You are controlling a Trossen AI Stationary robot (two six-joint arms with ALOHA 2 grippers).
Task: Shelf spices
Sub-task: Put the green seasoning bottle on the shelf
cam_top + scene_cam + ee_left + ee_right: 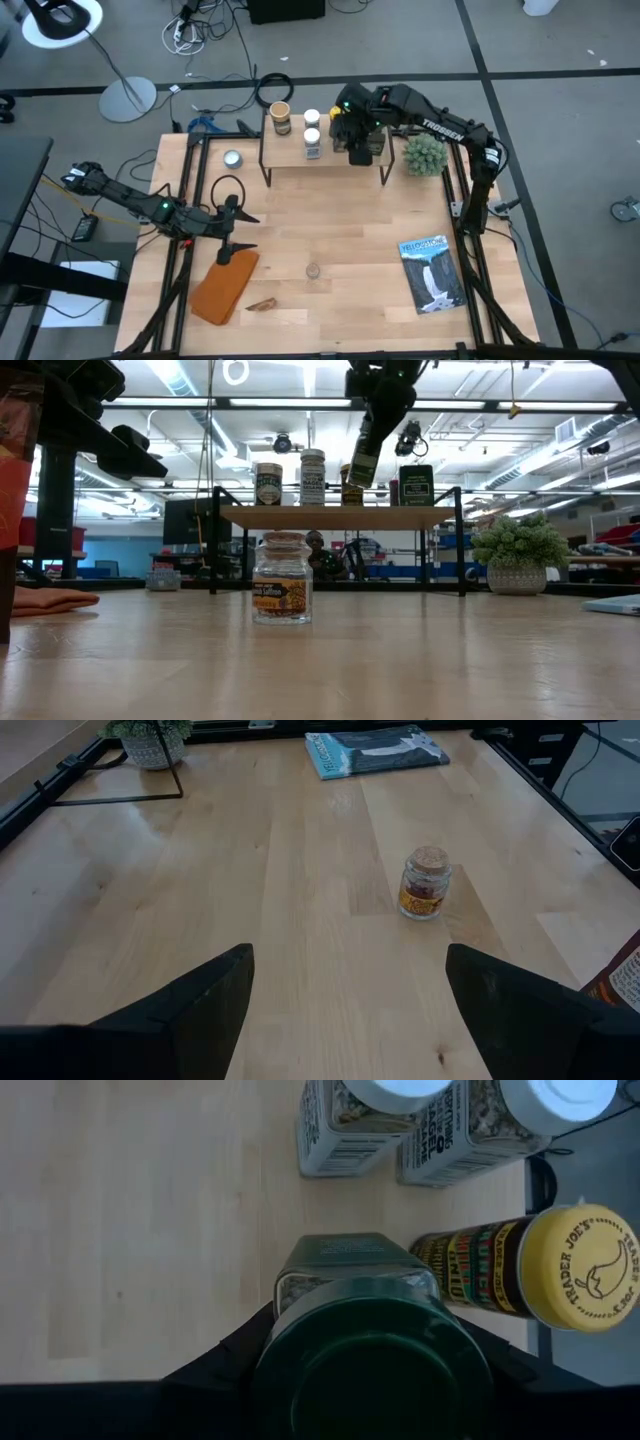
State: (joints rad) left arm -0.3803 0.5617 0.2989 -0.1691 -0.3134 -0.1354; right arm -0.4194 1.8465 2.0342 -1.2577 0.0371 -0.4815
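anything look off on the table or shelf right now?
Nothing is spilled or knocked over. One cork-topped jar stands alone, upright, mid-table, not yet on the shelf. The right gripper holds a green-lidded jar over the shelf beside the yellow-lidded jar. The left gripper is open, away from the jars.

a light wooden table [330, 230] carries a few stray things. a flat orange cloth pouch [224, 284] lies near its front left corner, with a small brown scrap [262, 304] just beside it. a blue and white picture book [432, 273] lies flat toward the front right. a spiky green plant ball in a pale pot [424, 155] stands at the back right, and a flat round silver tin [232, 158] rests at the back left. a white floor lamp base [127, 98] sits on the grey floor behind the table.
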